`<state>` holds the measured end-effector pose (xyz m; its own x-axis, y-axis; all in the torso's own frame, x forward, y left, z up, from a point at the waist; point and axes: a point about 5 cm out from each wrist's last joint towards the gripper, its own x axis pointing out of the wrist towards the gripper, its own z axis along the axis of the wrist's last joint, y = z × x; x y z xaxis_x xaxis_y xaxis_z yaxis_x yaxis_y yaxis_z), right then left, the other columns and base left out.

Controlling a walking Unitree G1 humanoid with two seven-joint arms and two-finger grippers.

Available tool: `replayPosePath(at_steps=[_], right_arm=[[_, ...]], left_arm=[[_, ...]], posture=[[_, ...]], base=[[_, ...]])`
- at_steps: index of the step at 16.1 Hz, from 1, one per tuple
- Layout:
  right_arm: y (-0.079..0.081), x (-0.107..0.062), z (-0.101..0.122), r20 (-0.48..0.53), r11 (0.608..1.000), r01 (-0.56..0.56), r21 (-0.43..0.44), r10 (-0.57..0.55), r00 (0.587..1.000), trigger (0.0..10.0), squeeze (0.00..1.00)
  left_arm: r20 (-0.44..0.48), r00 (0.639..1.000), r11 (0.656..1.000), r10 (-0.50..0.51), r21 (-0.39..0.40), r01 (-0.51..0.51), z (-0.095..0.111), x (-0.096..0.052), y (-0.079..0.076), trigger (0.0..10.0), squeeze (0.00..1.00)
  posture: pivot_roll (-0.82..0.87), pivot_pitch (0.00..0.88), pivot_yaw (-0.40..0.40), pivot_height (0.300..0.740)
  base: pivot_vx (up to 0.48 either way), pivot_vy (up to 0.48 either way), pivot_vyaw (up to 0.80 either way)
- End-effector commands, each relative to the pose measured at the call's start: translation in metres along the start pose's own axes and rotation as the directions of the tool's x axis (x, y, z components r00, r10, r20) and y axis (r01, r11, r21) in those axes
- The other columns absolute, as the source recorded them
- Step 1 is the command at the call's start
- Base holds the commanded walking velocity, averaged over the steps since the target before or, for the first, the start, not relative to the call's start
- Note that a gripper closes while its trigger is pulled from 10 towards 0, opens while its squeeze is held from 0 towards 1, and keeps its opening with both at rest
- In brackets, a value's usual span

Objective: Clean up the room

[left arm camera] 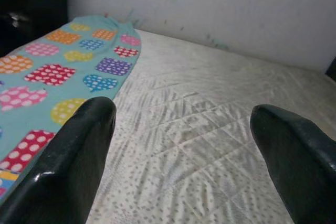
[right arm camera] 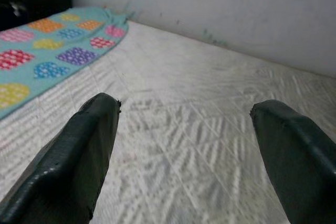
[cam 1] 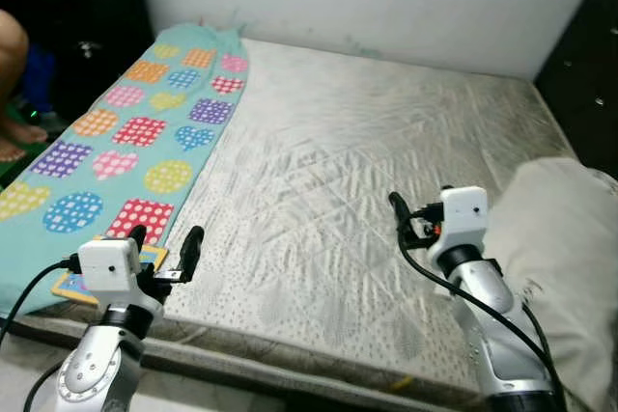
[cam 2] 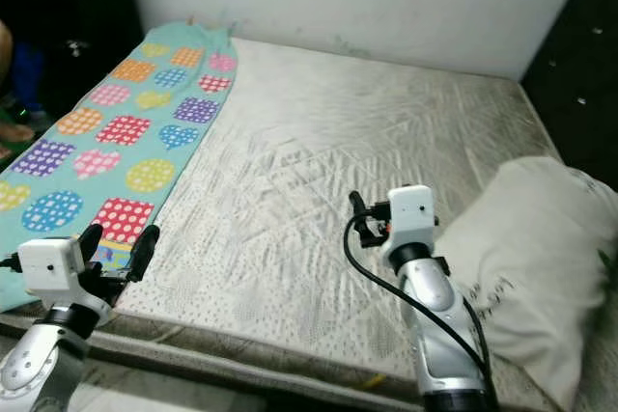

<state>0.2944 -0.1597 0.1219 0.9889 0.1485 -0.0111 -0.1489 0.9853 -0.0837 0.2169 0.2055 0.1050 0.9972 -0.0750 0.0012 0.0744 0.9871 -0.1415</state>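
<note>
Both grippers, left (cam 1: 164, 248) and right (right arm camera: 184, 150), hovered spread and empty over the mattress (cam 1: 367, 161); blanket (cam 1: 126, 132) along its left edge, pillow (cam 2: 541, 248) at the right.

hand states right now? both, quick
Left hand: open, holding nothing, hovering over the patterned blanket at the near edge of the mattress.
Right hand: open, holding nothing, above the bare mattress.

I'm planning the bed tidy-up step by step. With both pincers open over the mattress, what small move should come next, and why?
Probably ease the left pincer forward and down onto the near edge of the patterned blanket. It hovers open right at that edge, holding nothing, while the right pincer is open over bare mattress, with the pillow beside that arm.
</note>
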Motion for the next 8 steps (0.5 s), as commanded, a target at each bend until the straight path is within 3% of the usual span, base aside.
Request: replayPosePath(at_steps=[1,4,8], right_arm=[[-0.0080,-0.0027,-0.0021,-0.007,1.000,0.021,-0.011,-0.021,1.000,10.0,0.00],[-0.0076,-0.0027,-0.0024,-0.008,1.000,0.021,-0.011,-0.021,1.000,10.0,0.00],[-0.0067,-0.0021,-0.0033,-0.008,1.000,0.014,-0.012,-0.014,1.000,10.0,0.00]], left_arm=[[-0.001,1.000,1.000,-0.021,-0.001,0.021,0.0013,0.0025,-0.0044,10.0,0.00],[-0.006,1.000,1.000,-0.021,0.000,0.021,0.0011,0.0030,-0.0045,10.0,0.00],[-0.025,0.999,0.999,0.039,-0.006,-0.039,-0.0023,0.0044,0.0015,10.0,0.00]], posture=[[-0.05,0.040,-0.041,0.740],[-0.05,0.041,-0.041,0.740],[-0.04,0.036,-0.042,0.740]], base=[[0.341,0.000,0.00],[0.326,0.000,0.00],[0.000,0.000,0.00]])
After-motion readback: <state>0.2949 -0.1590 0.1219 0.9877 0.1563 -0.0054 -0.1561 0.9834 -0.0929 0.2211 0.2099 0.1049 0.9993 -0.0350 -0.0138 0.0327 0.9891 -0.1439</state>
